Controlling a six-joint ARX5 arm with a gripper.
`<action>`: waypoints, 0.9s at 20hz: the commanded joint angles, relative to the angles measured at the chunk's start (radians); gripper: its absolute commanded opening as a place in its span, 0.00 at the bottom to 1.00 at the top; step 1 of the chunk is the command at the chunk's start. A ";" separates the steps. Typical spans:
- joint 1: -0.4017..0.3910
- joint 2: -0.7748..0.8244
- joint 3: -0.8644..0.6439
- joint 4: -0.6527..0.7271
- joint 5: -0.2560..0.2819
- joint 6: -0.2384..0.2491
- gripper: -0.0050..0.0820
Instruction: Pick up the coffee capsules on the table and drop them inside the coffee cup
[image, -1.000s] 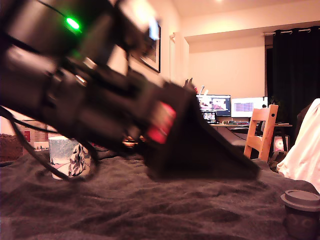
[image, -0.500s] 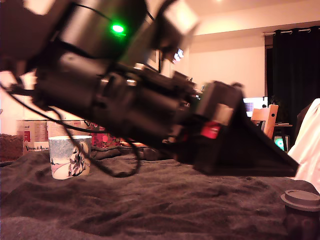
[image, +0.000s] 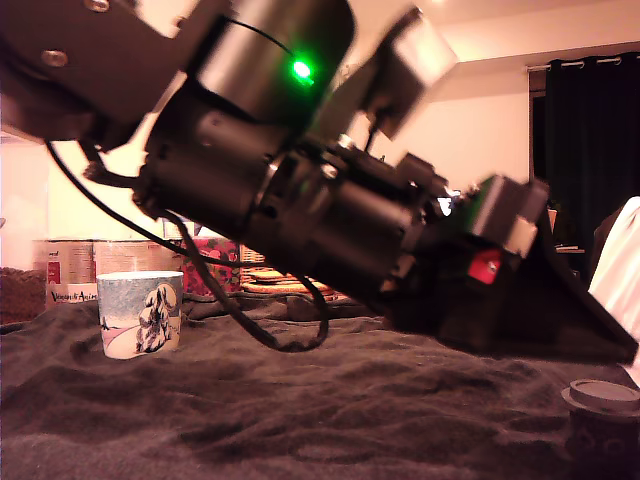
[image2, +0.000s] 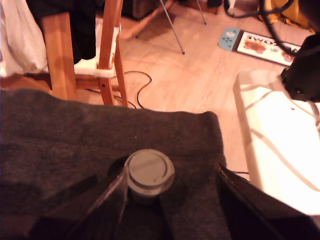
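A dark grey coffee capsule (image2: 149, 172) stands lid-up on the dark cloth of the table (image2: 60, 130), close to the table's corner. My gripper (image2: 170, 212) is open, with its two dark fingers spread on either side of the capsule and slightly above it. One finger (image2: 112, 200) is much closer to the capsule than the other. In the exterior view the capsule (image: 603, 425) sits at the bottom right, just below the tip of my gripper (image: 615, 350). The coffee cup (image: 140, 313), pale with a dark shaggy figure, stands far off at the exterior view's left.
Behind the cup stand a red floral container (image: 212, 265) and cans (image: 70, 272). Past the table's edge are a wooden chair (image2: 60, 55), floor cables and a white surface (image2: 285, 150). A white cloth (image: 618, 285) hangs at the exterior view's right.
My arm has swung toward the exterior view's right, carrying the gripper from the table's middle to just over the grey capsule. Cup and capsule have not moved.
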 joint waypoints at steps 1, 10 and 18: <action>-0.008 0.026 0.023 -0.011 0.000 0.008 0.63; -0.012 0.089 0.135 -0.145 -0.004 0.008 0.63; -0.016 0.151 0.241 -0.282 -0.025 0.009 0.63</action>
